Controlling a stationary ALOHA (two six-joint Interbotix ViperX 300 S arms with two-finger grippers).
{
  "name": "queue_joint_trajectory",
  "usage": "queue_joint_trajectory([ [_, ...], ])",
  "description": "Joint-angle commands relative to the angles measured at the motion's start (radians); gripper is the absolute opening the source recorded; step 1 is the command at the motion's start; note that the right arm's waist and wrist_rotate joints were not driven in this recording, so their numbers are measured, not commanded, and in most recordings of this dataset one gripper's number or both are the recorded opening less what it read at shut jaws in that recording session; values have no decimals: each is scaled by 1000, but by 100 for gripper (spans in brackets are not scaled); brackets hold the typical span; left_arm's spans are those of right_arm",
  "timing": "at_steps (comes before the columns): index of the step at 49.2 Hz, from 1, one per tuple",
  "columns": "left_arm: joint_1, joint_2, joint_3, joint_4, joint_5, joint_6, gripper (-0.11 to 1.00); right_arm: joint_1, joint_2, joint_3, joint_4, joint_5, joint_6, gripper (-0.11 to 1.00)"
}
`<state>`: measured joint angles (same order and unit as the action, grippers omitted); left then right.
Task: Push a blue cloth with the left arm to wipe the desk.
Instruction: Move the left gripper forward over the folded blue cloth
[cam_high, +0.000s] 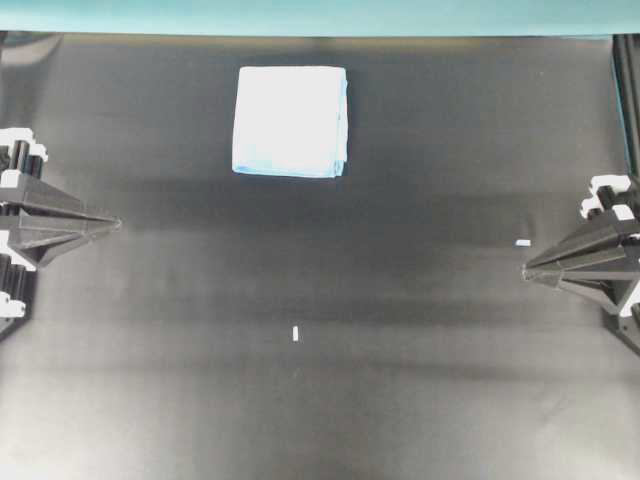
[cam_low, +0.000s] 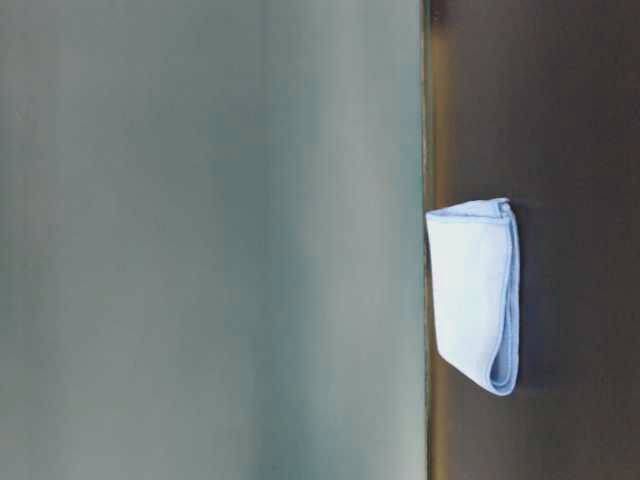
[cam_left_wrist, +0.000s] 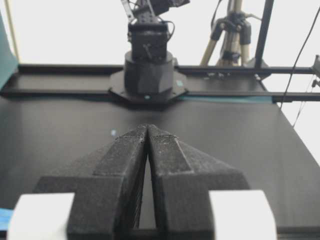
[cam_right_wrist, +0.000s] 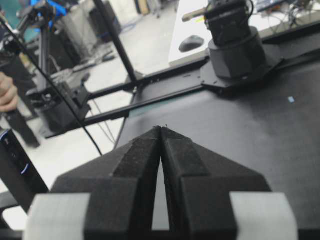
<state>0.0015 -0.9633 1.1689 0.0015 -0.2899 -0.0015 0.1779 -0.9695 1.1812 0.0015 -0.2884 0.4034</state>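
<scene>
The blue cloth (cam_high: 290, 122) lies folded and flat on the black desk (cam_high: 320, 400) near its far edge, pale on top with darker blue edges. It also shows in the table-level view (cam_low: 475, 290). My left gripper (cam_high: 115, 224) is at the left edge of the desk, shut and empty, well left of and nearer than the cloth. In the left wrist view (cam_left_wrist: 148, 127) its tips meet. My right gripper (cam_high: 527, 270) is at the right edge, shut and empty, far from the cloth; its tips also meet in the right wrist view (cam_right_wrist: 161, 129).
A teal strip (cam_high: 300, 15) runs along the desk's far edge. Small white marks (cam_high: 296, 334) (cam_high: 522, 242) lie on the desk. The opposite arm's base stands across the desk in each wrist view (cam_left_wrist: 148, 70) (cam_right_wrist: 235, 45).
</scene>
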Motion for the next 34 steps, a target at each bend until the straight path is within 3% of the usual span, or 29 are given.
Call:
queue_joint_trajectory([
  [1,3,9,-37,40,-15,-9,6,0,6,-20,0,-11,0,3],
  [12,77,66,-75,41,-6,-41,0,0,3,-20,0,23,0,1],
  [22,209,179,-97,40,-11,-176,0,-2,3,-21,2,95,0,1],
  [34,279,411,-175,41,-11,-189,0,0,3,-21,2,163,2,1],
])
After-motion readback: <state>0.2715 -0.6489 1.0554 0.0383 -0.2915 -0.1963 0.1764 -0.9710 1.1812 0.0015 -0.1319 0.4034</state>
